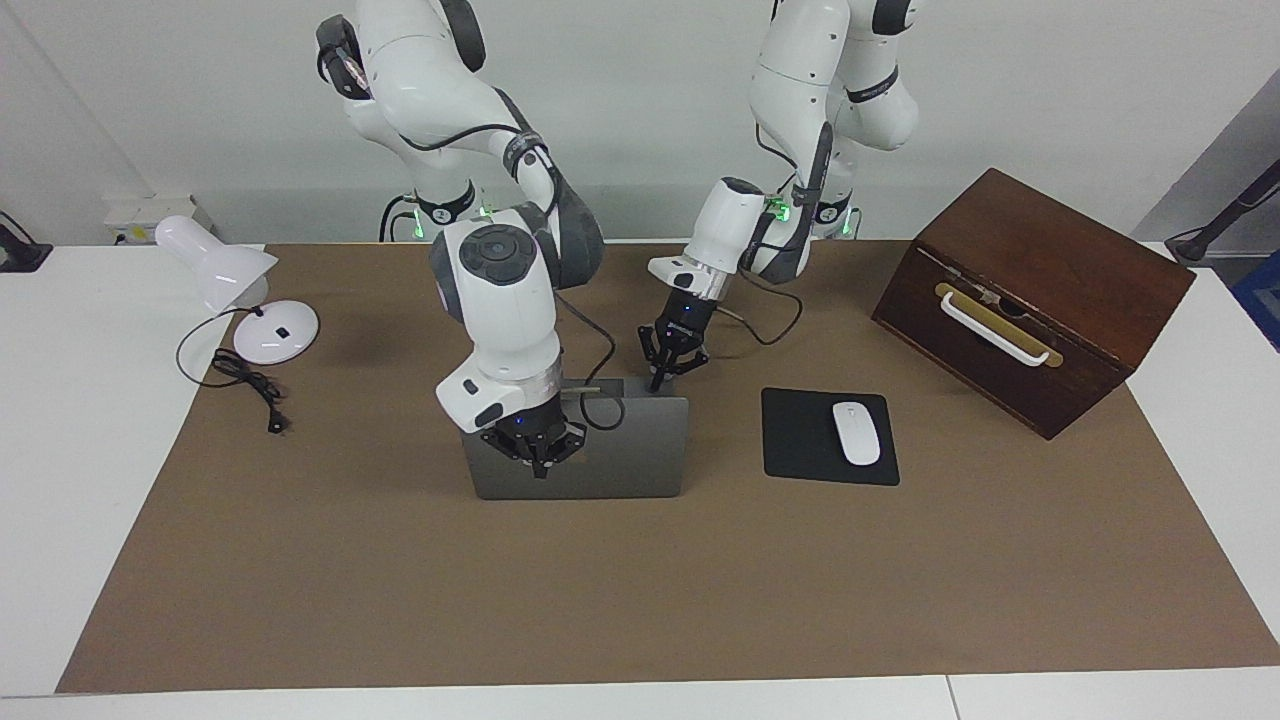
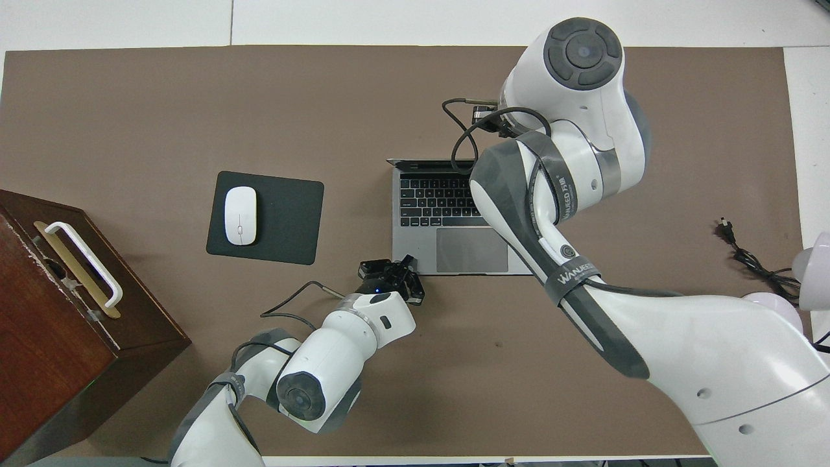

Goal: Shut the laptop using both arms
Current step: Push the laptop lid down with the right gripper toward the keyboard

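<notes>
- Centrally on the brown mat [image 1: 640,580] stands the laptop [image 1: 620,450], open, its lid upright with the back toward the facing camera and the keyboard [image 2: 438,202] toward the robots.
- Right gripper [image 1: 537,455] is against the back of the lid below its top edge; its fingers are closed.
- Left gripper [image 1: 668,372] is at the laptop's corner nearest the mouse pad [image 1: 810,440], fingers pointing down; their state is unclear.
- Mouse [image 2: 240,206] lies on the pad; wooden box [image 1: 1030,300] and lamp [image 1: 225,275] sit at the table's ends.
</notes>
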